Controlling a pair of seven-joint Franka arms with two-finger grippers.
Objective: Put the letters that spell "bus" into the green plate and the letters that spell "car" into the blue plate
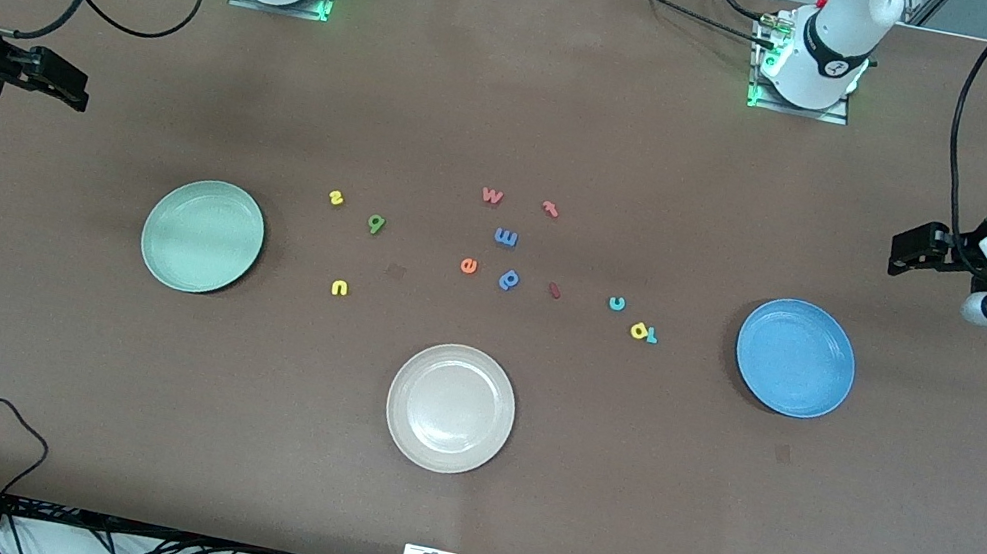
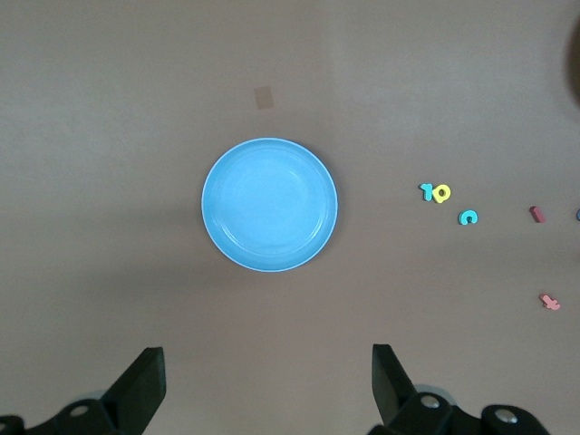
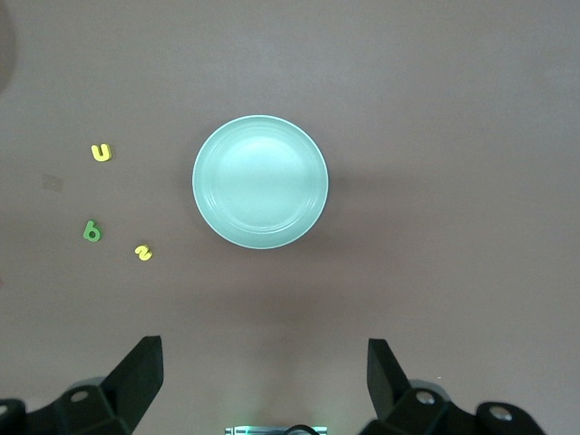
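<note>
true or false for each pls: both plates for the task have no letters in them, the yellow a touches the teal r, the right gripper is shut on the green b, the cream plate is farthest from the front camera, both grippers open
1. The green plate and the blue plate hold no letters: true.
2. The yellow a touches the teal r: true.
3. The right gripper is shut on the green b: false; it is open and holds nothing, and the b lies on the table.
4. The cream plate lies farthest from the front camera: false; it is the nearest plate.
5. The left gripper and right gripper are open: true.
</note>
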